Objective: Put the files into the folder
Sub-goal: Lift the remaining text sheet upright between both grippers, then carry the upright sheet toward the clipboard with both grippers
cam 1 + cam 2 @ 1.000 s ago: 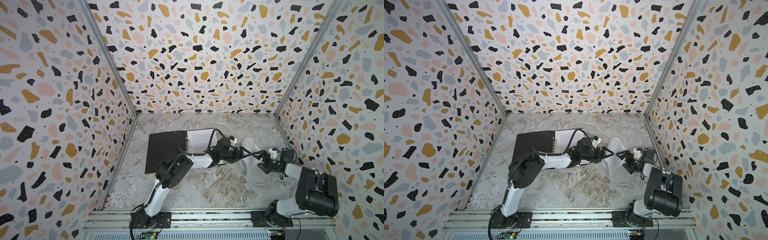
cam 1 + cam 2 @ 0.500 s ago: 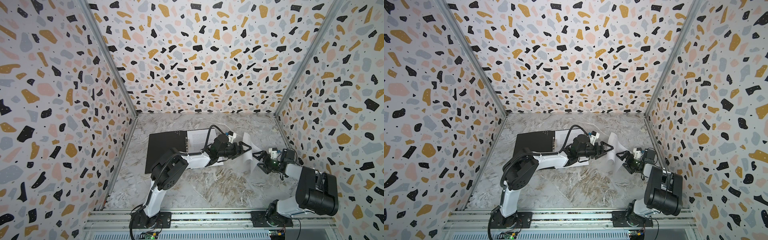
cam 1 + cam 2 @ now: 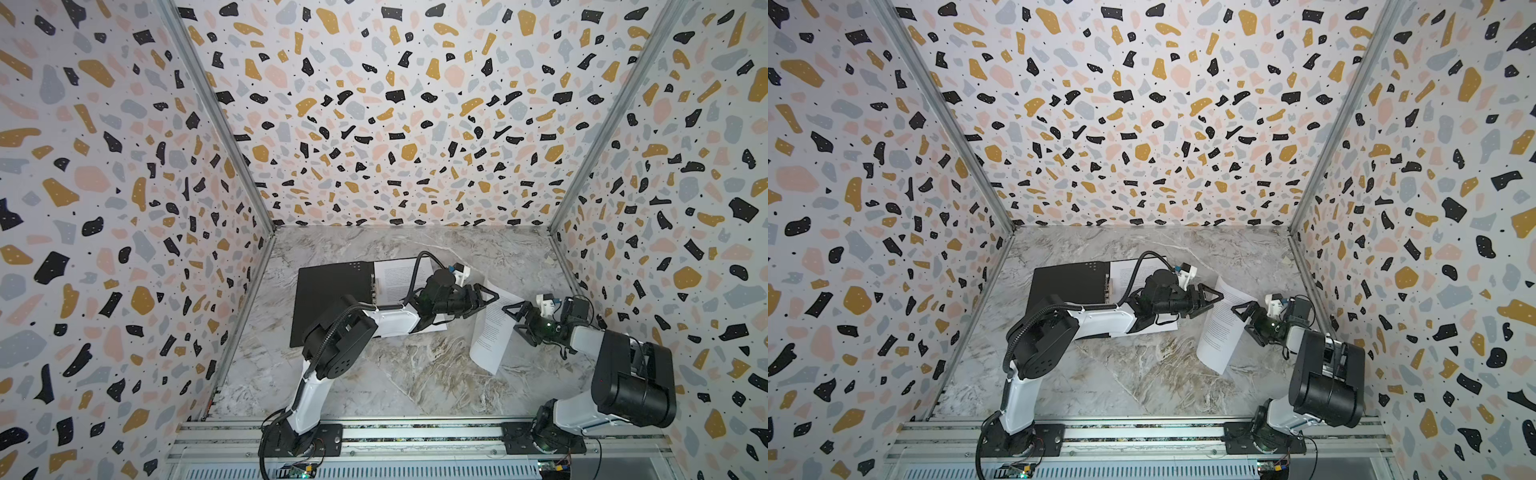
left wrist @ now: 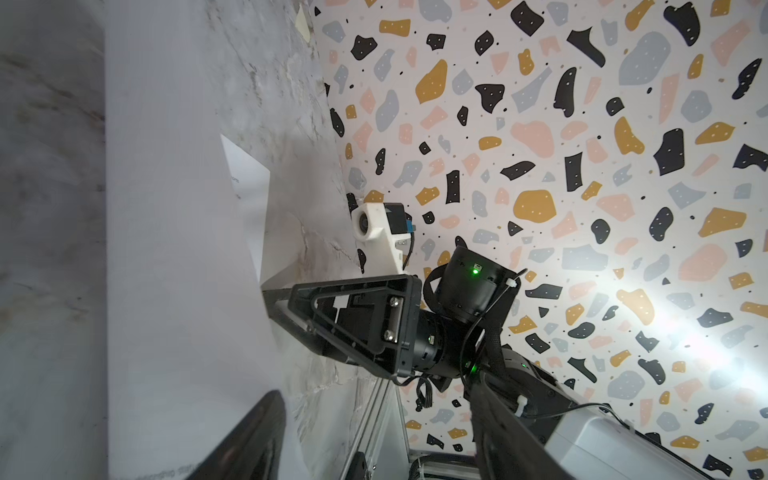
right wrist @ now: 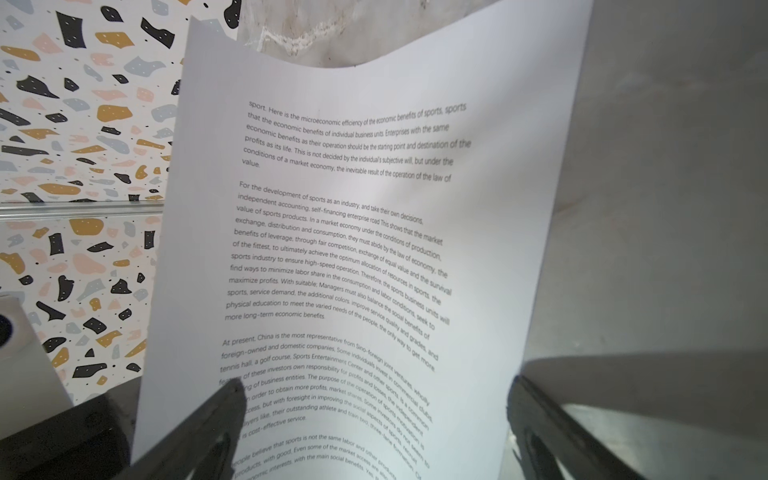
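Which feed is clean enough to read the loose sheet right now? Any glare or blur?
Right wrist view: the loose sheet is sharp, print readable; the fingers of the right gripper blur up close. Left wrist view: same sheet soft and washed out, a glare patch on the wall. Both top views: even light, wide-angle bending, print too small to read.

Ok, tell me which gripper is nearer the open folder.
Left. The left gripper hangs just past the right edge of the folder; the right gripper sits farther right, beyond the curled loose sheet.
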`<state>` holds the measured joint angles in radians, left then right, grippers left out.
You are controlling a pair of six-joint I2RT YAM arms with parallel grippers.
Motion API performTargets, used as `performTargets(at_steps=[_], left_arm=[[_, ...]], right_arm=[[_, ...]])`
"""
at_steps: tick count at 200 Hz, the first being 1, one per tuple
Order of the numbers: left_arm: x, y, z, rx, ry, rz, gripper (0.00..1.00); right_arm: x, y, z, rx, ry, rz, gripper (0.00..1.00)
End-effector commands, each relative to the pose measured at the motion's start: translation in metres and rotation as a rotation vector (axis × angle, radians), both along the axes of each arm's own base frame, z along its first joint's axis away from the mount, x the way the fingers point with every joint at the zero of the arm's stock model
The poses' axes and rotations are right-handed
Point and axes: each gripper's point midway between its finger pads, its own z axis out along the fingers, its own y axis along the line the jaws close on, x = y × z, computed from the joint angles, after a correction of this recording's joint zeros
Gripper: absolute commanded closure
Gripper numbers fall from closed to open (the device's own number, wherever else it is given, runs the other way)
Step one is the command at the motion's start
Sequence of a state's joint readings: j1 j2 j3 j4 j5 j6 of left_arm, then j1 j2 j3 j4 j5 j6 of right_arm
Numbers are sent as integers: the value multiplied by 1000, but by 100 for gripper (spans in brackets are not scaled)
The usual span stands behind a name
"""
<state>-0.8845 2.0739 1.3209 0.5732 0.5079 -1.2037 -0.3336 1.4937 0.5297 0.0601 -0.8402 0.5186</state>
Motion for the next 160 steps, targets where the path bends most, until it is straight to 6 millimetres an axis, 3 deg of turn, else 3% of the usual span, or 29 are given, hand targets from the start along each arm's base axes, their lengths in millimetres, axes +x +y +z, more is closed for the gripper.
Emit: performTargets(at_steps=[1, 33, 60, 117, 160], left_arm=[[2, 2, -26, 95, -22, -25, 29], [3, 13, -61, 202, -17, -36, 27], [6, 20, -75, 259, -31, -35, 26], [15, 39, -96, 349, -35, -28, 26], [15, 41, -99, 386, -61, -51, 27]], right_arm=[[-45, -6, -59, -73, 279, -51, 1], [-44, -7, -59, -75, 282, -51, 1], [-42, -8, -57, -78, 275, -54, 1], [-45, -13, -59, -113, 292, -57, 1], [-43, -10, -58, -103, 282, -48, 1]])
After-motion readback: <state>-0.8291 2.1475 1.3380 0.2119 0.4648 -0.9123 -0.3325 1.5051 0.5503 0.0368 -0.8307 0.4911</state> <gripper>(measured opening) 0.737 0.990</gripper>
